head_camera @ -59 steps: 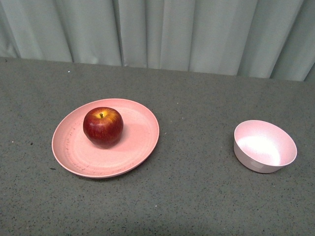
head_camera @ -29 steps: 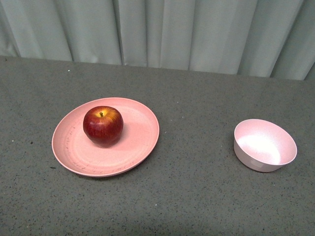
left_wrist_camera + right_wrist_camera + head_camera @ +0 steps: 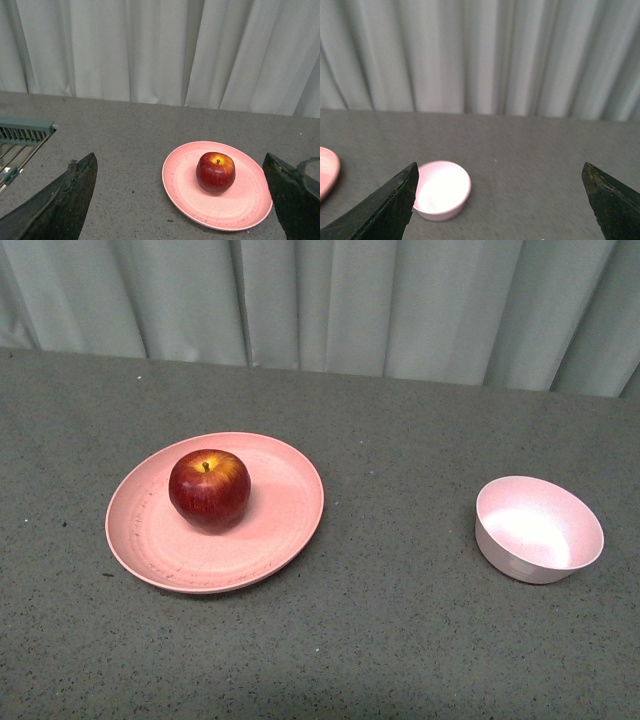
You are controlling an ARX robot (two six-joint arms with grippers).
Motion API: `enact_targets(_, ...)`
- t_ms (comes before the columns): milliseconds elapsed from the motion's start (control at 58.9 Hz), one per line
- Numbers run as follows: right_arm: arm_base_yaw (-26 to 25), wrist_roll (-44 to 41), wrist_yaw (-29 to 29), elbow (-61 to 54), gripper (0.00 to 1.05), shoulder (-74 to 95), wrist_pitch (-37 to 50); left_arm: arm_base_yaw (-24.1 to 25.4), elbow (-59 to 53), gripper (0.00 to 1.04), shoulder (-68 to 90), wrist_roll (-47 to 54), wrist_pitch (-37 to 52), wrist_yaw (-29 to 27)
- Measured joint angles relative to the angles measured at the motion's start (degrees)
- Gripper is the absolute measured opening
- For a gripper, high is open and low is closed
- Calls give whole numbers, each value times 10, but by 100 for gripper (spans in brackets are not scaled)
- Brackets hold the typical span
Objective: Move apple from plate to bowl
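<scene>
apple (image 3: pixel 209 489) sits on plate (image 3: pixel 285 510), bowl (image 3: pixel 540 530) empty. approach step. left gripper (image 3: pixel 178 156), right gripper (image 3: pixel 500 165) both spread wide. next: right moves in, closes.

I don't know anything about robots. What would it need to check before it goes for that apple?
1. Apple sits on the plate, stem up: ok.
2. Bowl is upright with nothing inside: ok.
3. Left gripper is open and holds nothing: ok.
4. The apple is ahead of the left gripper, between its spread fingers in the left wrist view: ok.
5. Right gripper is open and holds nothing, with the bowl ahead of it: ok.
6. Arms are clear of the plate and bowl: ok.
</scene>
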Motion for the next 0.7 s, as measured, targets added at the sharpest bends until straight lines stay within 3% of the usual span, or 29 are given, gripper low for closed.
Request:
enact_targets(34,6,-12,15,8,95,64,13,0,0,98,0,0,0,0)
enact_targets(374,6,-84,-95,154,95,523,182,0,0,98,0,0,0,0)
enact_targets(696,44,-191,-130,342,95,863,126,0,0,98,0,0,0,0)
